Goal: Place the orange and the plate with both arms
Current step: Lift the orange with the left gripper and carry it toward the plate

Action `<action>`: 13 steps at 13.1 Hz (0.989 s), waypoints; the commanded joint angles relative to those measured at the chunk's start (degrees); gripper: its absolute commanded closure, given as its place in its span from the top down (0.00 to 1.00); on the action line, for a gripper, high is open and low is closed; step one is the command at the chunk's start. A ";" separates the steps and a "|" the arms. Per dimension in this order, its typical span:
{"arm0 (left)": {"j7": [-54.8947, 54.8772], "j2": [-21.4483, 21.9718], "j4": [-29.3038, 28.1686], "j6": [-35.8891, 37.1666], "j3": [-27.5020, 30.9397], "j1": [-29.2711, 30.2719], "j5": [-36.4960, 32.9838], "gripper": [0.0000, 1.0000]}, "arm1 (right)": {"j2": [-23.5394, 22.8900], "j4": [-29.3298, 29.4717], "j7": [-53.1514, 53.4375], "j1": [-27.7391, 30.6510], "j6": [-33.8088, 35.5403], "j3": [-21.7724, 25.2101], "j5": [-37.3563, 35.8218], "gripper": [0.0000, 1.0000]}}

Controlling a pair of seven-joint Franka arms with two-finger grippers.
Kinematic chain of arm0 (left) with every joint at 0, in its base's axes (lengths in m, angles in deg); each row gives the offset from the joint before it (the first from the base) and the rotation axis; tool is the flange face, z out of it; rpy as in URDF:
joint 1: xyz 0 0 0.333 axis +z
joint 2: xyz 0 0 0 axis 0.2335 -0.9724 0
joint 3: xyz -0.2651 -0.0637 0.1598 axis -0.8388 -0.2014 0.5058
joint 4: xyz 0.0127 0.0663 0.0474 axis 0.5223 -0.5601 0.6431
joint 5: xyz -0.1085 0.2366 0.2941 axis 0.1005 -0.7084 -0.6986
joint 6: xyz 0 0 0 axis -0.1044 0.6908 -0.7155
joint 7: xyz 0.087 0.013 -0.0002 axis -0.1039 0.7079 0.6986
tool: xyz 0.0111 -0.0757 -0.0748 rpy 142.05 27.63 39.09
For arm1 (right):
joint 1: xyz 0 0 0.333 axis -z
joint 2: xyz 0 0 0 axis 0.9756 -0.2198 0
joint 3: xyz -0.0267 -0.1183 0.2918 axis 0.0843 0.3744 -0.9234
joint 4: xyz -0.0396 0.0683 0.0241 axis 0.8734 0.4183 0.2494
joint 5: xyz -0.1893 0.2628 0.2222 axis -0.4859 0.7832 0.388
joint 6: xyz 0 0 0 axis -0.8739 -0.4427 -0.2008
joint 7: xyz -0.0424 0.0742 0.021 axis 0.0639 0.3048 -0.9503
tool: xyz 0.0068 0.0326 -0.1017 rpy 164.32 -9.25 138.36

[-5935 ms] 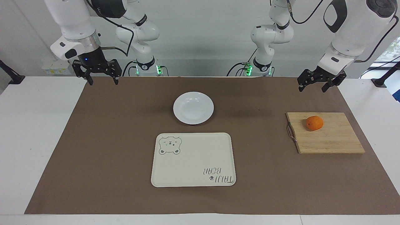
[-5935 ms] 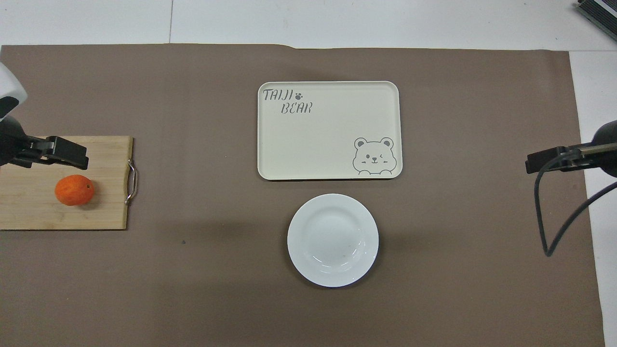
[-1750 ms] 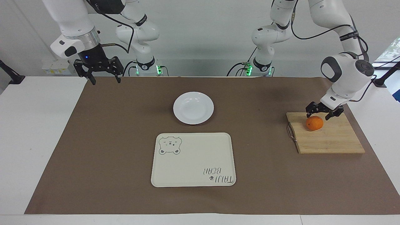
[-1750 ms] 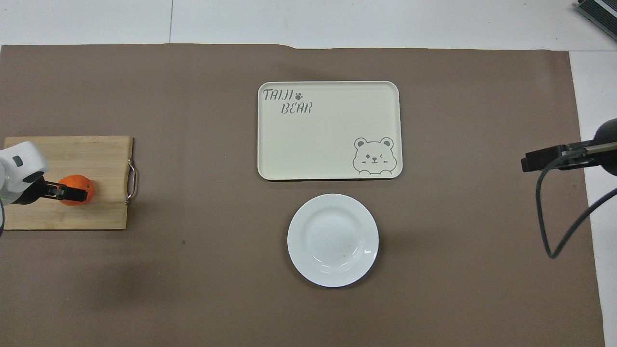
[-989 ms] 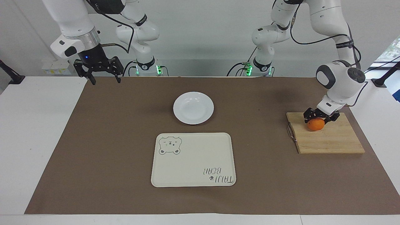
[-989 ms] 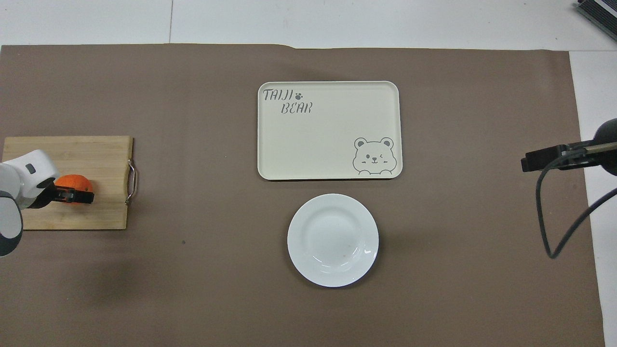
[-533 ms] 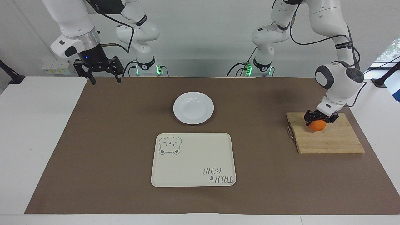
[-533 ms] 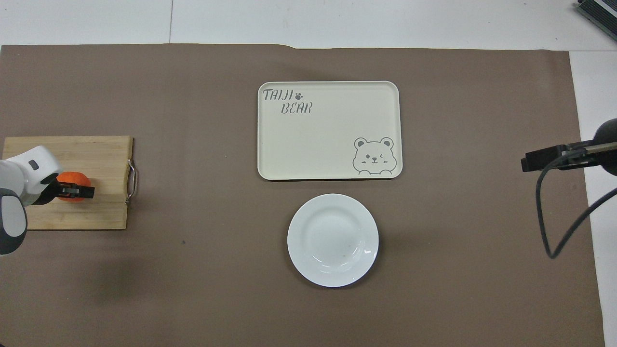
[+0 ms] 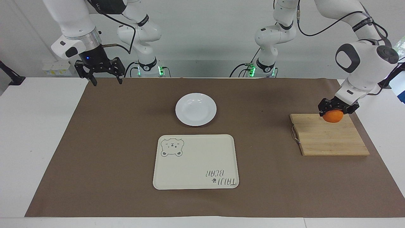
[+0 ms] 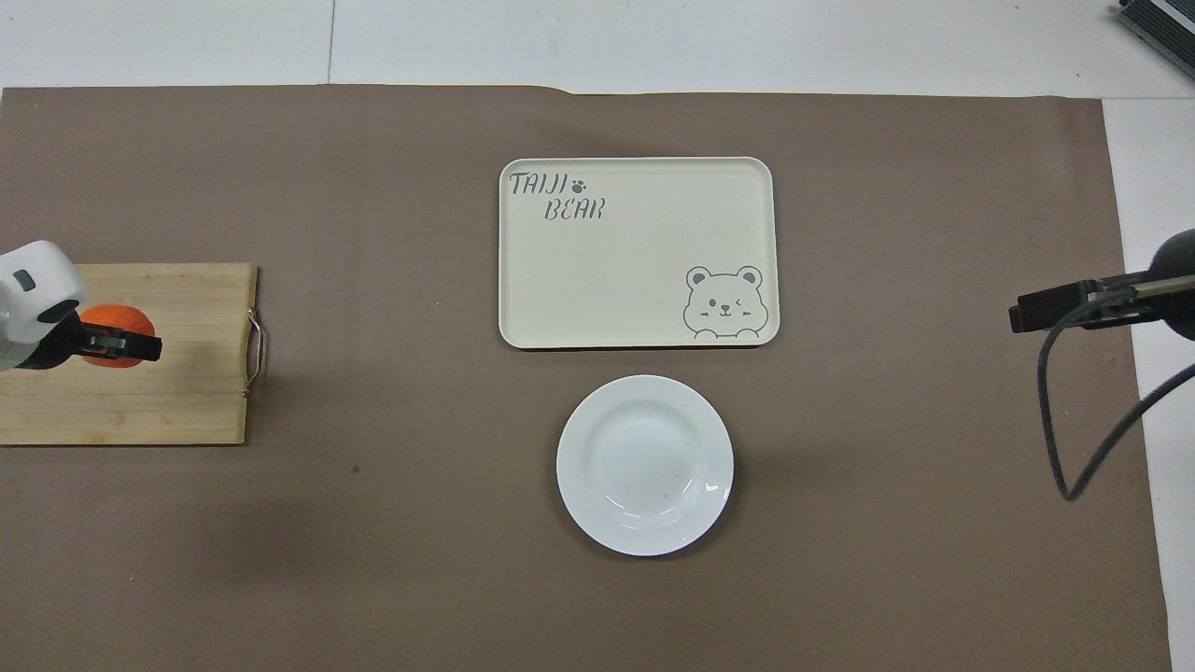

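Observation:
My left gripper (image 9: 337, 110) is shut on the orange (image 9: 332, 116) and holds it up over the wooden cutting board (image 9: 329, 139); in the overhead view the gripper (image 10: 112, 347) covers part of the orange (image 10: 117, 322). The white plate (image 9: 196, 109) sits on the brown mat in the middle of the table, nearer to the robots than the cream bear tray (image 9: 196, 161); it also shows in the overhead view (image 10: 644, 465). My right gripper (image 9: 105, 81) hangs open and empty over the mat's edge at the right arm's end and waits; one of its fingers (image 10: 1050, 310) shows in the overhead view.
The cream bear tray (image 10: 638, 252) lies farther from the robots than the plate. The cutting board (image 10: 177, 392), with a metal handle (image 10: 254, 353), lies at the left arm's end. A black cable (image 10: 1088, 411) hangs from the right arm.
My left gripper came down over the orange, shut on it, and has now lifted it off the board. The right arm has stayed put.

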 commanded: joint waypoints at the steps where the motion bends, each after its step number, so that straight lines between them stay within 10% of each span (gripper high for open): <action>1: 5.18 0.83 1.59 2.83 -0.10 -3.19 -0.20 0.00 | 0.24 0.44 -1.45 0.60 0.84 -0.14 1.01 1.00; 13: 44.81 2.50 0.54 3.09 -0.28 -30.87 0.50 0.00 | 0.24 0.44 -1.45 0.60 0.84 -0.14 1.00 1.00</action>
